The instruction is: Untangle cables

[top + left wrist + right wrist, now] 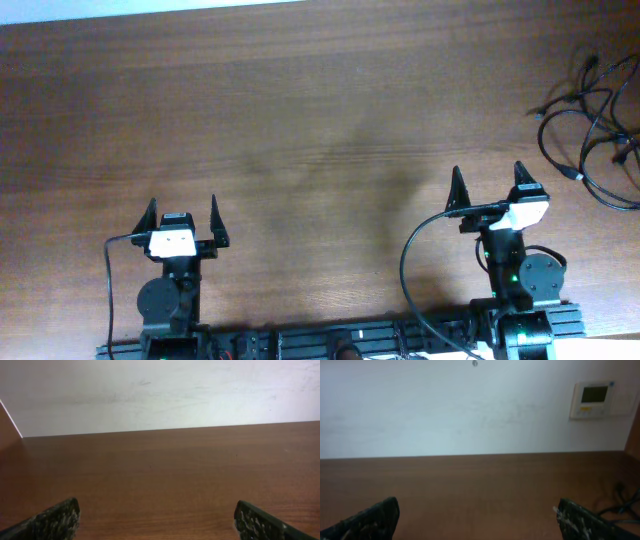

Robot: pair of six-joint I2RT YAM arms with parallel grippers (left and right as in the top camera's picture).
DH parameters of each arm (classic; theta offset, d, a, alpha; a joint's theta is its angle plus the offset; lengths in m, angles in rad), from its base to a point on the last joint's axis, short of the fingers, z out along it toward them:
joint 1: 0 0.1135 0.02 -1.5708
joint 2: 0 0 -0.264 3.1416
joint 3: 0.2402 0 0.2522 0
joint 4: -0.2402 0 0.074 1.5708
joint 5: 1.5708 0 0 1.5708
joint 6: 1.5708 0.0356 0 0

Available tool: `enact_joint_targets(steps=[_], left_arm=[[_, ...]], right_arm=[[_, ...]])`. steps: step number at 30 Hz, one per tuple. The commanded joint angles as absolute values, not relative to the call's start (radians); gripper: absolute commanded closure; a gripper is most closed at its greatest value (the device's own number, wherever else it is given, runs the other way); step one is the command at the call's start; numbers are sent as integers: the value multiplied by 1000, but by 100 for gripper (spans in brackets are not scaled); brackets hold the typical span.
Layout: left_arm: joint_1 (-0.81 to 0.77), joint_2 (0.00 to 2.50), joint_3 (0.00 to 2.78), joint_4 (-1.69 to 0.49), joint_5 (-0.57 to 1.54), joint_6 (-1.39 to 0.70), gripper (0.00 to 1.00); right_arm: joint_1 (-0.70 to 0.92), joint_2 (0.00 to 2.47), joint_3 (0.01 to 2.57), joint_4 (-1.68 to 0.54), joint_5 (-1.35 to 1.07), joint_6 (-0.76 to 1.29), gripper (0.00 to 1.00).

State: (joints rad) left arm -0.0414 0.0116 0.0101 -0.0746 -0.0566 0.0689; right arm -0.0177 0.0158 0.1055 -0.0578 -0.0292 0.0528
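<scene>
Overhead, the cables [597, 120] lie in a loose tangle of loops against the worktop's [300, 100] right edge, toward its far right corner. The right gripper [488, 170] sits toward the near edge, jaws spread apart and holding nothing, well apart from the tangle. A thicker black lead [408, 262] arcs beside its arm. The left gripper [183, 203], likewise spread and holding nothing, sits further left along the near edge. A white wall panel [593, 399] hangs beyond the far edge.
</scene>
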Motion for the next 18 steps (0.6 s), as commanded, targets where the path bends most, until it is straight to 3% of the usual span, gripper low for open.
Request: enact_joint_targets(steps=[1,18], left_arm=[[-36,5,9,-81,-56,84,1],[-36,5,9,-81,-56,84,1]], right_arm=[[-12,3,65,-39,-61,60,1],[46,3,6,-73,-73,59,1]])
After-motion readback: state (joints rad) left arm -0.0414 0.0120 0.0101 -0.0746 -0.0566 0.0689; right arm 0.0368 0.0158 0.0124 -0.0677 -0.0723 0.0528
